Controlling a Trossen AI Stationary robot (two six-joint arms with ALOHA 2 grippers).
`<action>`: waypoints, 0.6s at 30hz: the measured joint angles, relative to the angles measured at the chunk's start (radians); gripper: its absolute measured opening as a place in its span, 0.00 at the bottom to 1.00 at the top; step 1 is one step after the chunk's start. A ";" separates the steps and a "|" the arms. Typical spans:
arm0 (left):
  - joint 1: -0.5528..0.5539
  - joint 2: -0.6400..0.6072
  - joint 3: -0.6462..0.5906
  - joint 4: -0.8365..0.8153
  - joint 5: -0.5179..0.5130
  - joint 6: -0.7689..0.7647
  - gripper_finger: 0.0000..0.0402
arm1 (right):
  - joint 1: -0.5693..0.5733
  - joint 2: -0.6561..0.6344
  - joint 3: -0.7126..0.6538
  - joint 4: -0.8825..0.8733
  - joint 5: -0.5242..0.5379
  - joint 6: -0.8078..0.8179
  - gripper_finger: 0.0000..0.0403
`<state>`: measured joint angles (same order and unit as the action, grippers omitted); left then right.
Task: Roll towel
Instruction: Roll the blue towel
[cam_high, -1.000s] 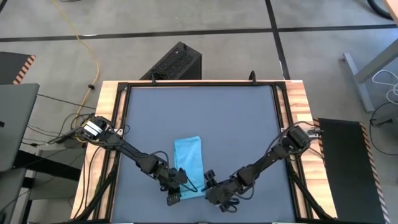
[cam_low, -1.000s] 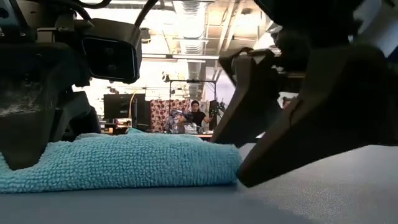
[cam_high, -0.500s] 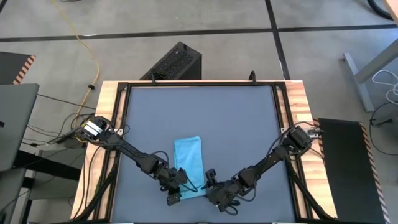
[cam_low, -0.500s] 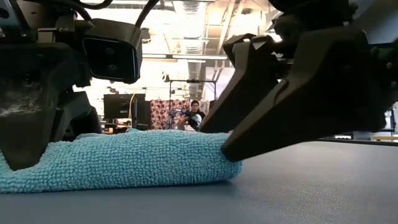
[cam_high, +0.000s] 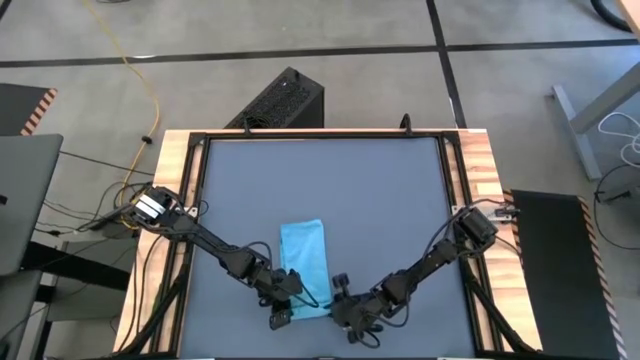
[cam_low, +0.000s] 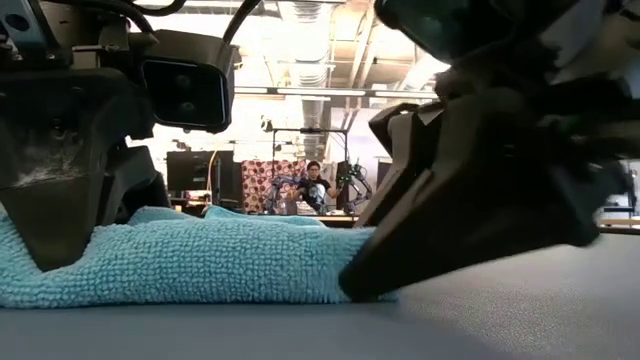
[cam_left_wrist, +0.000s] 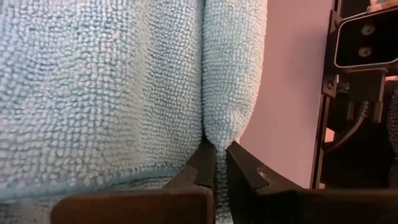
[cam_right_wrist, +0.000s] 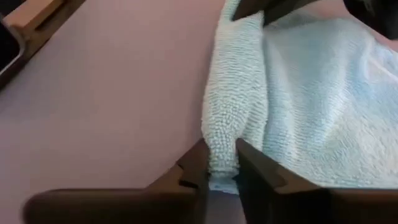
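Both arms reach low over the table's (cam_high: 380, 190) near edge. The left gripper (cam_left_wrist: 216, 171) and right gripper (cam_right_wrist: 219, 163) each pinch the towel's (cam_high: 303, 262) near end, fingers narrowed onto a raised fold. The towel, sky-blue and nubbly, lies near the front middle, its long side running away from the grippers. In the low view, both grippers hide its corners.

Nubby looped terry-cloth towel (cam_left_wrist: 106, 93), smooth matt tabletop (cam_high: 350, 190), wooden table edge (cam_high: 478, 165)
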<state>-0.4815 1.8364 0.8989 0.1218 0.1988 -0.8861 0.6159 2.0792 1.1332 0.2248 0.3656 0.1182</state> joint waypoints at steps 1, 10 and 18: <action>-0.004 0.000 0.000 0.000 -0.001 -0.001 0.00 | 0.000 -0.002 0.000 -0.003 0.004 0.017 0.21; -0.038 0.000 0.000 -0.006 -0.046 0.000 0.17 | -0.020 -0.021 -0.001 -0.011 -0.146 0.265 0.05; -0.067 -0.001 0.001 -0.052 -0.065 0.009 0.32 | -0.036 -0.042 -0.038 0.031 -0.230 0.412 0.05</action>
<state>-0.5482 1.8359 0.9001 0.0702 0.1343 -0.8767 0.5801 2.0369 1.0955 0.2553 0.1351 0.5305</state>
